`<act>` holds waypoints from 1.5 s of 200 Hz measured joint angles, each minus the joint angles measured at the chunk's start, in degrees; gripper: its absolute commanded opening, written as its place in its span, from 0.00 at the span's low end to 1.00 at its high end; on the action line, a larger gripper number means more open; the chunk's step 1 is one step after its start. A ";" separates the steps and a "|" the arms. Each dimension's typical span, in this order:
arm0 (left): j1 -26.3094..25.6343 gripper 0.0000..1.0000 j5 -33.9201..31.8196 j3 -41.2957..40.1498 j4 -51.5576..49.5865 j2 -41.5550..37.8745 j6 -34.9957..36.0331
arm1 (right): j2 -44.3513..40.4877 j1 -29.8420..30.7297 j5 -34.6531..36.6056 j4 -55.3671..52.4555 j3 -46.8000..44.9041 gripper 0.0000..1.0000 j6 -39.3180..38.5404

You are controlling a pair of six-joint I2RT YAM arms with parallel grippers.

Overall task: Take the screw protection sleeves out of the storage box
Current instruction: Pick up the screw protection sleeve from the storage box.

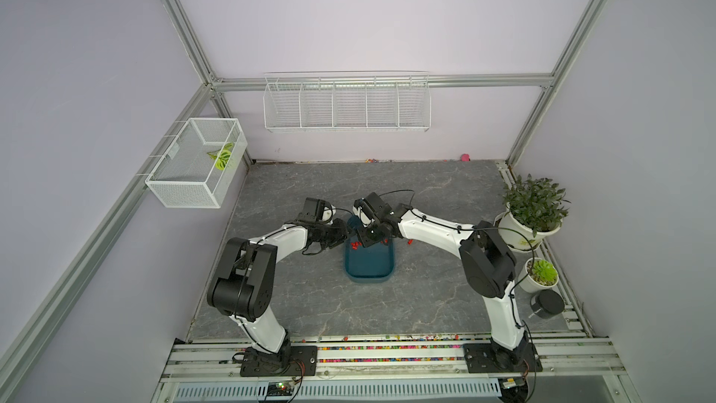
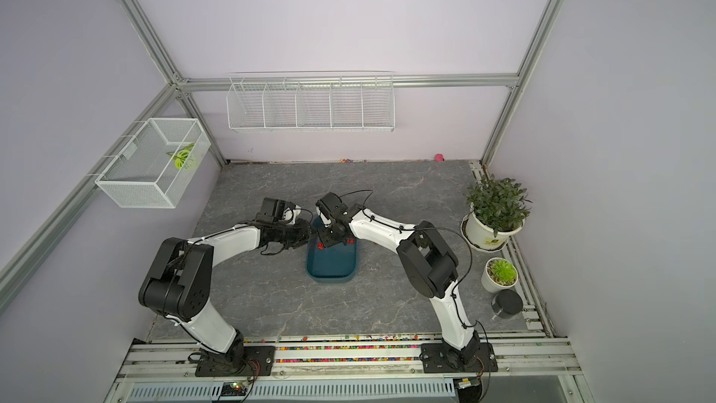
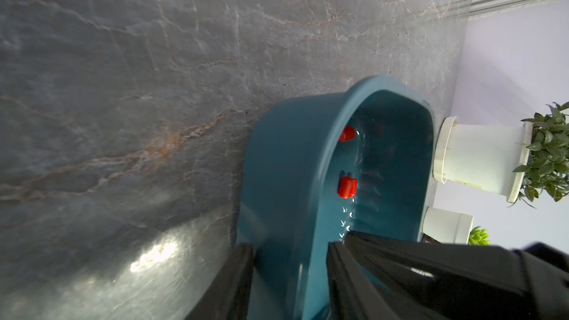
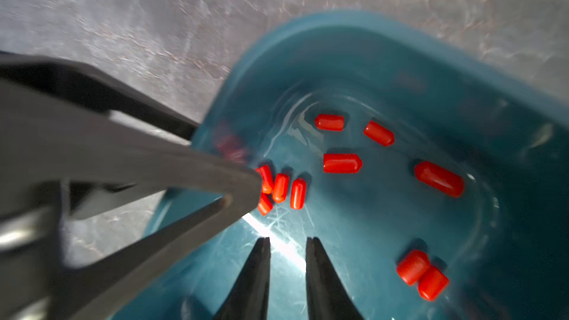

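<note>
The dark teal storage box (image 1: 370, 265) (image 2: 331, 265) lies mid-table. Several red screw protection sleeves (image 1: 354, 244) (image 4: 341, 163) are scattered on its floor at the far end. Two of these sleeves (image 3: 348, 187) appear in the left wrist view. One red sleeve (image 1: 410, 242) lies on the table just right of the box. My left gripper (image 1: 345, 233) (image 3: 289, 246) is shut on the box's left wall (image 3: 286, 164), one finger inside and one outside. My right gripper (image 1: 365, 243) (image 4: 288, 238) hangs inside the box, narrowly open over bare floor, touching no sleeve.
Two potted plants (image 1: 530, 219) (image 1: 540, 275) and a black cylinder (image 1: 546, 304) stand along the right edge. A white mesh basket (image 1: 197, 168) hangs at the left and a wire rack (image 1: 346, 106) on the back wall. Coloured beads (image 1: 387, 348) fill the front rail.
</note>
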 measured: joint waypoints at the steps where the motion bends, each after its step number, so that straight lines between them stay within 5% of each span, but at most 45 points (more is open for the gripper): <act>1: 0.00 0.43 0.00 0.00 0.02 0.00 0.00 | 0.04 0.00 0.00 0.02 0.00 0.26 0.04; 161: 0.46 0.42 2.36 0.00 3.06 0.00 -0.90 | 5.66 0.02 1.92 0.81 2.84 0.25 1.90; 300: 0.50 0.42 2.54 0.00 3.08 0.02 -0.90 | 5.92 -0.11 2.23 0.81 3.15 0.10 2.12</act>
